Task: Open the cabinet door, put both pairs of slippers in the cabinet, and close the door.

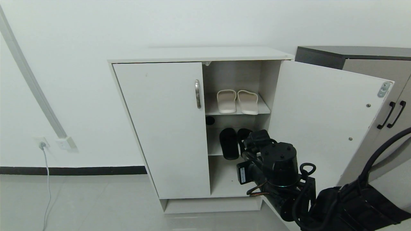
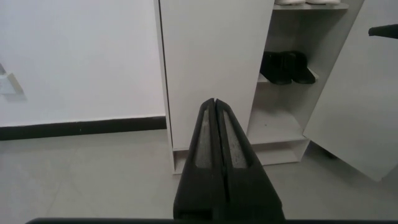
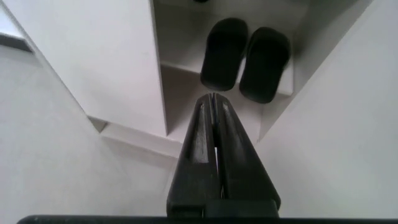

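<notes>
The white cabinet has its left door closed and its right door swung wide open. A beige pair of slippers lies on the upper shelf. A black pair of slippers lies on the middle shelf, toes hanging over its edge. My right gripper is shut and empty, hovering just in front of the black slippers, between the two doors. My left gripper is shut and empty, held low and well back from the cabinet, facing the closed door; the black slippers show beyond it.
A grey cabinet with black handles stands right behind the open door. A wall socket with a hanging cord is at the left. The bottom compartment holds nothing. Grey tiled floor spreads in front.
</notes>
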Controlling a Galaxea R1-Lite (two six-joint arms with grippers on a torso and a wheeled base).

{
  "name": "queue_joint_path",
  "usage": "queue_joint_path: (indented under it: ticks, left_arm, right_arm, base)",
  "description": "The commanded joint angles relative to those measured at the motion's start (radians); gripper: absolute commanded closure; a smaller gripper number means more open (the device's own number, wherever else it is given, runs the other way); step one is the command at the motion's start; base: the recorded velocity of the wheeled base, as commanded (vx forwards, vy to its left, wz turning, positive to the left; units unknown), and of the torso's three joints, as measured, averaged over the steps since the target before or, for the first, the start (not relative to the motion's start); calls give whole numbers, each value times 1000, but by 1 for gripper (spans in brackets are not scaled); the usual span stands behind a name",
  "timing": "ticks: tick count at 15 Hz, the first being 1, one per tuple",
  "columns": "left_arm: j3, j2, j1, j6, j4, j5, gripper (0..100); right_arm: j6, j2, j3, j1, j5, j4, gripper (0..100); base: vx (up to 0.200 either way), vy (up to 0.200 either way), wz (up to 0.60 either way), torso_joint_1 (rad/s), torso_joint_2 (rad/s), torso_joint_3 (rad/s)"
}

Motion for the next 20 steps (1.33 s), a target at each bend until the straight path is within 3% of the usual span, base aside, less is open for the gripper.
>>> queue_joint_path:
  ticks: [1,9,20]
  left_arm:
    - [-1,1,0,0,-1,0,100]
    - [-1,1,0,0,-3,0,100]
    - [-1,1,0,0,-1,0,100]
  right_arm:
    - [0,1,0,0,0,-2,100]
    - [-1,1,5,0,0,-2,100]
    - [-3,2,6,-1,0,-2,100]
  base:
    - [0,0,0,32,-315,-276]
    - [0,0,0,82,-435,-344]
    - [0,0,0,171,-489,-324]
